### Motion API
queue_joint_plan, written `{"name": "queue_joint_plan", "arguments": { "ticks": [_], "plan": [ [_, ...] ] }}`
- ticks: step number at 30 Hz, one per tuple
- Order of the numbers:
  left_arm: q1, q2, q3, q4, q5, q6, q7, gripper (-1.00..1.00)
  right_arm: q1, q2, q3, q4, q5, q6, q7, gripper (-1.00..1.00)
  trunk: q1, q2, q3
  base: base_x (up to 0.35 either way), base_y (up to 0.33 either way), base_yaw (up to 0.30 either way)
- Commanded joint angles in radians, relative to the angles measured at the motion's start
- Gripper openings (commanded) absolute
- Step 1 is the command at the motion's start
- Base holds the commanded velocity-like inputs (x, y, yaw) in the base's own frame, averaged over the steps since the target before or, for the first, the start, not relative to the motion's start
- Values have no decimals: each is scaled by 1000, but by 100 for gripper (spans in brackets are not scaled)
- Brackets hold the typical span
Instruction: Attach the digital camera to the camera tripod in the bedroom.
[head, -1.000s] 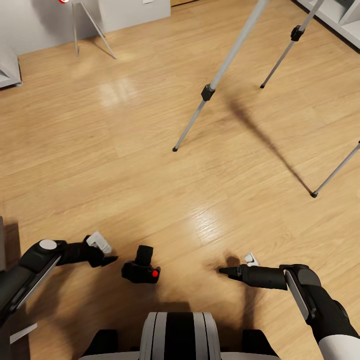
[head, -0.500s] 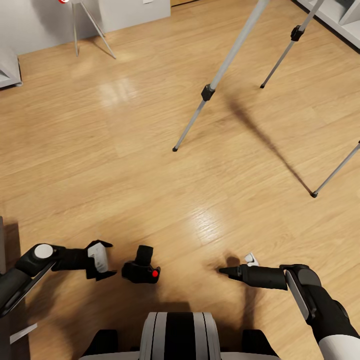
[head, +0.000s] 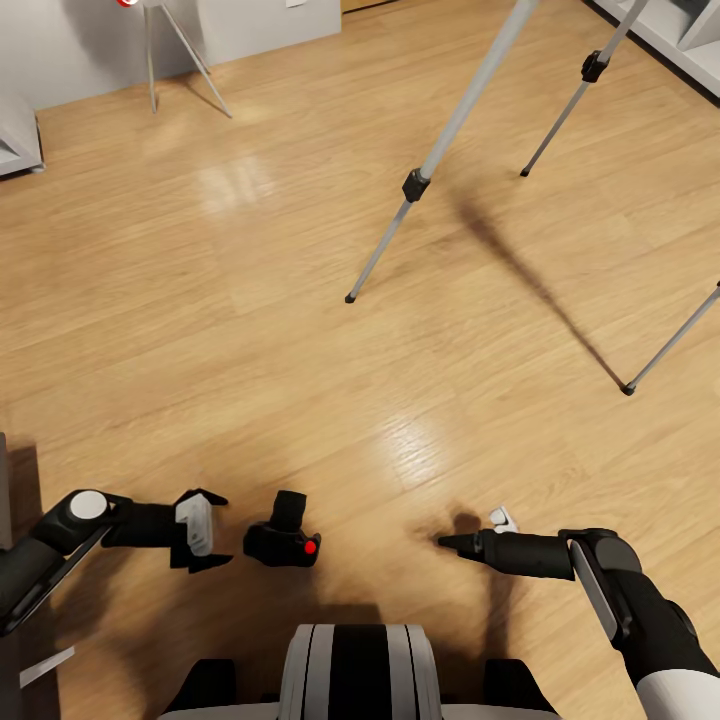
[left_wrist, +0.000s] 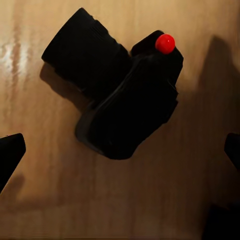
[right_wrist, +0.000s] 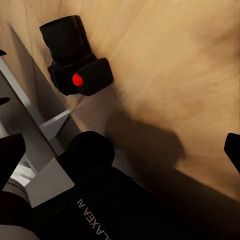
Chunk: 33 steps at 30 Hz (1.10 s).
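The digital camera (head: 283, 541) lies on the wooden floor (head: 250, 330) just in front of your base, and your left gripper (head: 203, 530) sits just beside it, on its left, much nearer than the right gripper (head: 470, 533), which hangs well apart on the other side. From the left wrist, the camera (left_wrist: 117, 95) lies between the 2 fingertips (left_wrist: 10, 152), jaws spread wide and empty, and its lens barrel runs slantwise across the gap rather than along it. The right jaws also stand apart, holding nothing. I would judge a reach with the left arm the shorter move. The camera tripod (head: 418, 185) stands well ahead to your right.
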<state>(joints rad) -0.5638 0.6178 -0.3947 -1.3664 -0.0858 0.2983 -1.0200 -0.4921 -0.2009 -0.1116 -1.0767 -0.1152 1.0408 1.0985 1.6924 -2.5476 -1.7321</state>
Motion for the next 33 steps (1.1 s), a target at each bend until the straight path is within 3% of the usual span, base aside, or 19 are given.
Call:
{"name": "queue_joint_plan", "arguments": {
  "ticks": [1,9,13,14,15,21,28,33],
  "plan": [
    [-1,0,-1,3,-1,10,-3,100,0,0,0,0,-4,6,-1,100,0,0,-1,0,0,0],
    [-1,-8,-5,62,-7,6,11,100,0,0,0,0,-1,6,0,100,0,0,-1,0,0,0],
    [-1,-26,-5,85,-39,-15,26,100,0,-2,0,0,0,6,1,100,0,0,-1,0,0,0],
    [-1,-46,-6,97,-88,-56,37,100,0,-3,0,0,0,6,1,100,0,0,-1,0,0,0],
    [-1,-59,-6,106,-109,-77,44,100,0,-2,0,0,0,6,1,100,0,0,-1,0,0,0],
    [-1,-120,-5,168,-156,-124,60,100,0,-2,0,0,0,6,0,100,0,0,-1,0,0,0],
    [-1,-145,-4,197,-169,-135,67,100,0,-2,0,0,-1,6,0,100,0,0,-1,0,0,0],
    [-1,-148,-5,200,-170,-137,67,100,0,-1,0,0,-1,6,0,100,0,0,-1,0,0,0]
  ]
}}
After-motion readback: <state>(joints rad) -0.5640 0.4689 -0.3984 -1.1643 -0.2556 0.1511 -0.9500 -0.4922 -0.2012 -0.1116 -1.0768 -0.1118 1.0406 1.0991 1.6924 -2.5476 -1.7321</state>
